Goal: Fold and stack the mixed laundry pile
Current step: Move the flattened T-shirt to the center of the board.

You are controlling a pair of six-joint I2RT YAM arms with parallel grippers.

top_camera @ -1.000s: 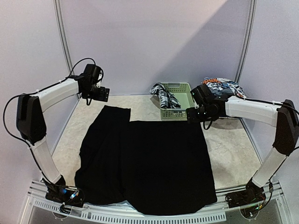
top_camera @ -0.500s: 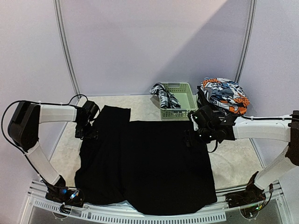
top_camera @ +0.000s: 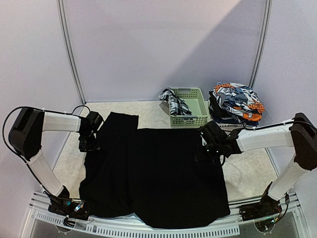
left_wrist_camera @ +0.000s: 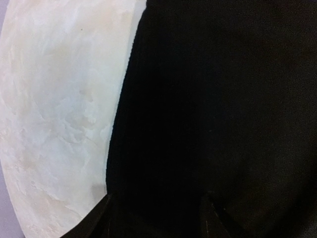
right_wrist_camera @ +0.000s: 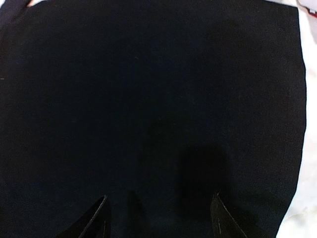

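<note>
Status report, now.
Left gripper open at left edge of black cloth; right gripper open over its right side. Cloth spread out, unfolded. Nothing lying on it.

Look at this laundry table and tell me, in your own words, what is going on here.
Two robot arms are working on a large black cloth spread flat on the table. The left end effector is low at the cloth's left edge, and the right end effector is over its far right corner. Both have their jaws apart, and neither visibly grips anything. A patterned cloth hangs over the green basket, with printed pieces heaped to its right.
</note>
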